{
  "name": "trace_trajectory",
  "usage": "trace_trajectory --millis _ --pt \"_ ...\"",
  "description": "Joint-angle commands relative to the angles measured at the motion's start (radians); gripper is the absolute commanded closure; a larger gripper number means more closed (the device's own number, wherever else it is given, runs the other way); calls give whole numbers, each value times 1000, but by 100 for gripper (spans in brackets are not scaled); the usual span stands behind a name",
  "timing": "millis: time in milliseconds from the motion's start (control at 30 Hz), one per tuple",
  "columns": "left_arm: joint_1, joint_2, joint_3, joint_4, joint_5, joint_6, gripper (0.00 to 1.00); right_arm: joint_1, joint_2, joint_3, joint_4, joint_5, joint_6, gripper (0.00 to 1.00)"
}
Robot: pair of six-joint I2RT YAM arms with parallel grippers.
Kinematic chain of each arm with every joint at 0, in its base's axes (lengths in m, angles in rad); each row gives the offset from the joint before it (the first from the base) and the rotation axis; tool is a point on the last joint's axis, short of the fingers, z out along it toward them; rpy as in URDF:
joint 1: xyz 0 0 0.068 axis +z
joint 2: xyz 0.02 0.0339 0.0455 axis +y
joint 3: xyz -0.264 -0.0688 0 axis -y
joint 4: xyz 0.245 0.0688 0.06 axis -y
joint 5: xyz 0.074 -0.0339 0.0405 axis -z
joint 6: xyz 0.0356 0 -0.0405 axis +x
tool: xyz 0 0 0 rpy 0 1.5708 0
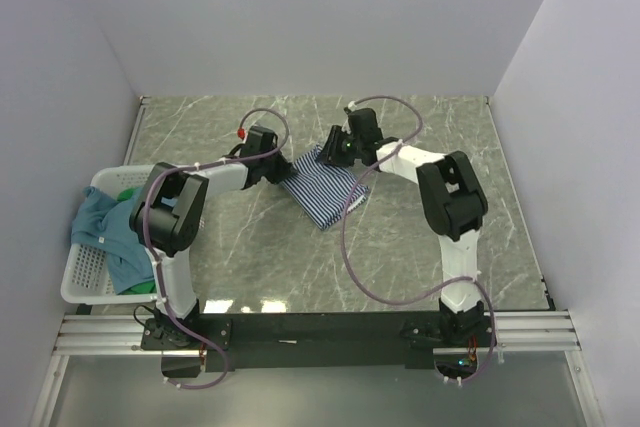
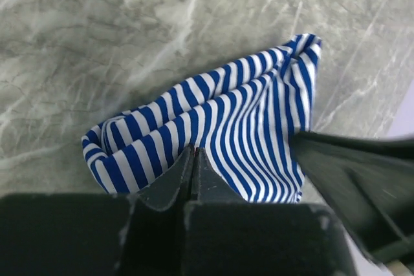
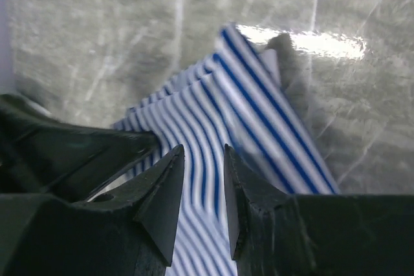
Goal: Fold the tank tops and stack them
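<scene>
The navy-and-white striped tank top lies folded in the middle of the table. My left gripper is at its left edge, and in the left wrist view the gripper is shut with its tips pinching the striped cloth. From the far side, my right gripper hangs over the top. In the right wrist view that gripper is partly open, with the striped cloth below the gap and nothing held. The teal-blue tank top and the green one sit in the basket.
A white mesh basket stands at the table's left edge, with the teal top hanging over its rim. Grey walls close in the table on the left, back and right. The two grippers are close together over the striped top.
</scene>
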Motion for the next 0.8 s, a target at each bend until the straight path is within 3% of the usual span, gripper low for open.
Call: trace_trajectory --millis 0,200,533,633,767 --pt "1 13 -14 33 -31 -16 100 -30 68 77 32 -64 34 62" --pt "1 9 -77 54 -42 -30 99 -93 141 88 77 -108 169 63" --pt "1 0 -163 120 -24 -45 99 -112 141 85 84 -104 227 63" --pt "1 -7 -175 139 -13 -40 99 -118 103 61 84 -90 215 65" --pt "1 -20 -160 140 4 -10 92 -127 -63 1 34 22 155 62"
